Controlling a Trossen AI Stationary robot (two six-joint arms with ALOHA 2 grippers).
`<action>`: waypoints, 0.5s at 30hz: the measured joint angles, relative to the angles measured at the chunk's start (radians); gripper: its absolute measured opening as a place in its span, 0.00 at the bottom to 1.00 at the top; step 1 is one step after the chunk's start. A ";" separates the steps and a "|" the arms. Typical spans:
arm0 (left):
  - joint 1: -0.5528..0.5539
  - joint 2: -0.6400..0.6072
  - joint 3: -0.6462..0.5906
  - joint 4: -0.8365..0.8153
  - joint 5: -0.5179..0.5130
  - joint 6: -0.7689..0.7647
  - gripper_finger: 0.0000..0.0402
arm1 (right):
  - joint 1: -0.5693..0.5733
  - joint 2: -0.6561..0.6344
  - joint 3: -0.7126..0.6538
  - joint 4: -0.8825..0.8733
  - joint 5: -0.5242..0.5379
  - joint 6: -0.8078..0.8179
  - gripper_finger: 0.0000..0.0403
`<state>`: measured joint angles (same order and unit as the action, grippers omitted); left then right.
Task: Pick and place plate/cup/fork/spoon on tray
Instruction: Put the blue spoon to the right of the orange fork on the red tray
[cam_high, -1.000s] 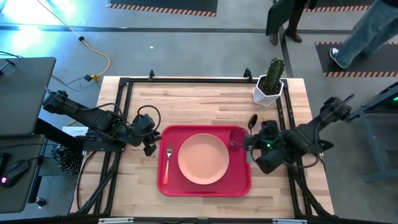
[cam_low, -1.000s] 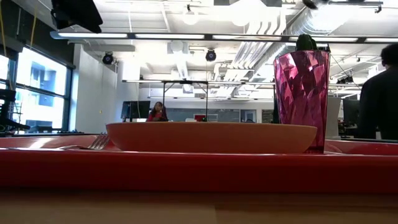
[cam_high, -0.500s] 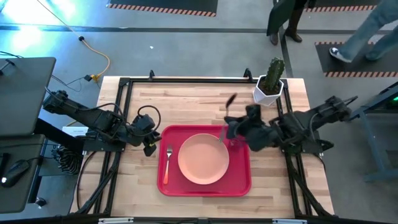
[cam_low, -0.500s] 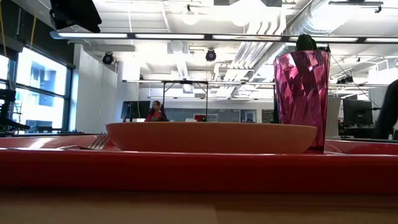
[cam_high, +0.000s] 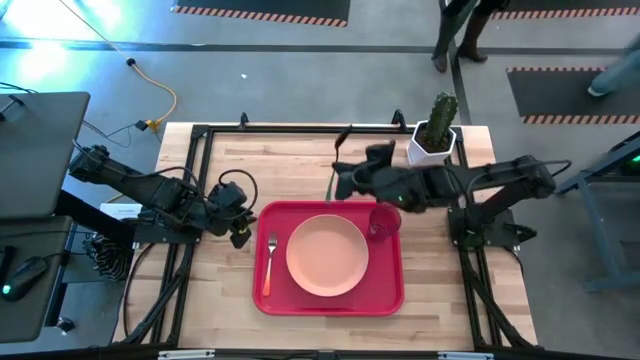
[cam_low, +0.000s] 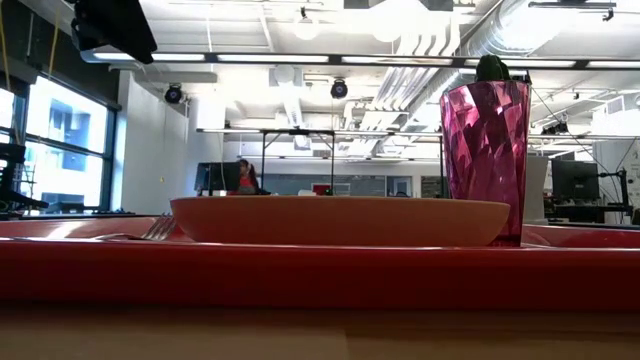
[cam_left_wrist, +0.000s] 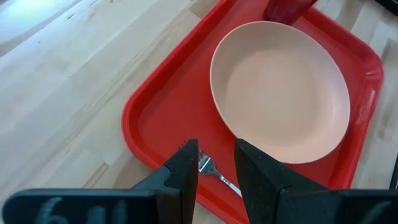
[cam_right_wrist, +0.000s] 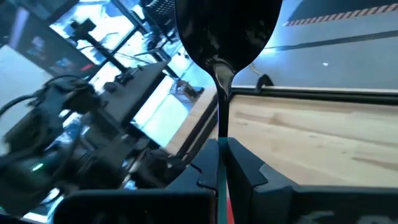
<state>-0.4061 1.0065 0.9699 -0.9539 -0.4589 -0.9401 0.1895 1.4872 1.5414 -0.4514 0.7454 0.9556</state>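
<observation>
On the red tray (cam_high: 385, 295) rest the peach plate (cam_high: 327, 254), the red-pink cup (cam_high: 384, 220) at its far right corner and the orange-handled fork (cam_high: 271, 255) at its left. My right gripper (cam_high: 341, 178) hangs above the bare table just beyond the tray's far edge, shut on the spoon (cam_high: 345, 135). My left gripper (cam_high: 240, 226) waits open off the tray's left edge, above the fork's tines (cam_left_wrist: 208, 167). The low view shows the plate (cam_low: 340, 220), the cup (cam_low: 485, 150) and the tray's rim (cam_low: 320, 275). My right gripper pinches the spoon's teal handle (cam_right_wrist: 219, 177) between its two fingers, which come from the table's right, nearly level. The dark bowl (cam_right_wrist: 227, 28) and stem stick out past the fingers toward the far edge. The spoon is lifted clear of the table.
A white pot with a green cactus (cam_high: 432, 135) stands at the table's far right corner, close to my right arm. A black frame (cam_high: 300, 128) runs round the tabletop. Bare wood lies between the tray and the far edge. People walk on the floor beyond.
My right gripper has carried the spoon up from the tray's right side, toward the table's far edge and leftward past the cup. It has tipped from pointing down to nearly level, and stays shut on the spoon. My left gripper has kept still.
</observation>
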 joint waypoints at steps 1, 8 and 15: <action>0.000 0.000 0.000 0.000 0.000 0.000 0.24 | -0.028 0.000 0.000 -0.002 -0.021 -0.013 0.00; 0.000 0.000 0.000 0.000 -0.018 -0.001 0.24 | -0.262 0.006 0.000 -0.006 -0.254 -0.066 0.00; 0.000 0.000 0.000 0.000 -0.027 -0.050 0.24 | -0.431 0.072 0.000 -0.017 -0.426 -0.104 0.00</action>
<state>-0.4061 1.0069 0.9699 -0.9534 -0.4861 -0.9900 -0.2419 1.5588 1.5414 -0.4688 0.3194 0.8513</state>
